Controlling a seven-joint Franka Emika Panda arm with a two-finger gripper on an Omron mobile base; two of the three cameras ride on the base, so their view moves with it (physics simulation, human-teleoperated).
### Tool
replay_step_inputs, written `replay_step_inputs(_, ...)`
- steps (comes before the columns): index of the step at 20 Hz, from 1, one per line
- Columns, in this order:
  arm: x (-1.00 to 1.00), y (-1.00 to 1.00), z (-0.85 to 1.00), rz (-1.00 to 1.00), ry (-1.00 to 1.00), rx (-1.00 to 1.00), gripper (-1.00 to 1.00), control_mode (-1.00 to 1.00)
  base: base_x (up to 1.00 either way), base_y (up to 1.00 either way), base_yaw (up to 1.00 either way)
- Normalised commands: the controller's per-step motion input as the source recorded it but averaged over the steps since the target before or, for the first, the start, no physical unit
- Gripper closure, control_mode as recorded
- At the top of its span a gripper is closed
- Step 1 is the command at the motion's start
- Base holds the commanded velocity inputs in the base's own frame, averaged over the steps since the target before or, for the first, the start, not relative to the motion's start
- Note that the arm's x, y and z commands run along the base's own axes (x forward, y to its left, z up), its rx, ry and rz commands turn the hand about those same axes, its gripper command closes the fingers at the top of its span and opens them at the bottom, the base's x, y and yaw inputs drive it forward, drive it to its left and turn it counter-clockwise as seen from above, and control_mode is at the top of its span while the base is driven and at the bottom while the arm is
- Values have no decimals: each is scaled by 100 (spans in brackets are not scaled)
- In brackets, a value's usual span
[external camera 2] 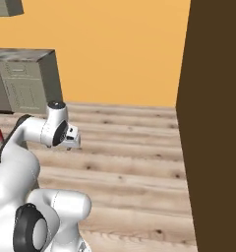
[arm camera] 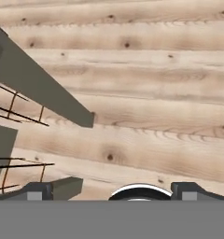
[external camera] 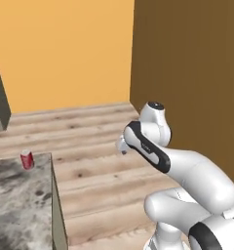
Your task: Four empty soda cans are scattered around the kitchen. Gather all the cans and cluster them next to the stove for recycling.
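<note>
Standing upright at the bench's [external camera: 21, 195] far corner is a red soda can [external camera: 27, 159] — well apart from the arm. Hanging over the plank floor [arm camera: 146, 93], the gripper [arm camera: 114, 190] is keeping nothing — jaws spread wide.

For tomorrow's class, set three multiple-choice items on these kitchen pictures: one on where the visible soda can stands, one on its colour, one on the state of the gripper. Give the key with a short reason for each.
1. Where does the soda can stand?
A. on the wood floor
B. near the corner of the stone counter
C. between the gripper's fingers

2. What colour is that can?
A. red
B. green
C. yellow

3. How is the gripper set?
A. shut on a can
B. shut on nothing
C. open, holding nothing

Key: 1 B, the left base view shows the can upright by the counter's far corner, apart from the arm. 2 A, its body is red with a silvery top. 3 C, in the hand view the two finger tips stand wide apart over the bare wood floor, with nothing between them.
</note>
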Motion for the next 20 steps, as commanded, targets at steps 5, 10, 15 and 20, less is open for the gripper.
replay_step_inputs(5, 0, 0, 0, 0, 0, 0, -100, 100, 62, -11, 29)
replay_step_inputs(10, 0, 0, 0, 0, 0, 0, -100, 100, 58, -6, 42)
replay_step_inputs(15, 0, 0, 0, 0, 0, 0, -100, 100, 32, 0, 79)
replay_step_inputs(20, 0, 0, 0, 0, 0, 0, -100, 100, 35, -3, 69)
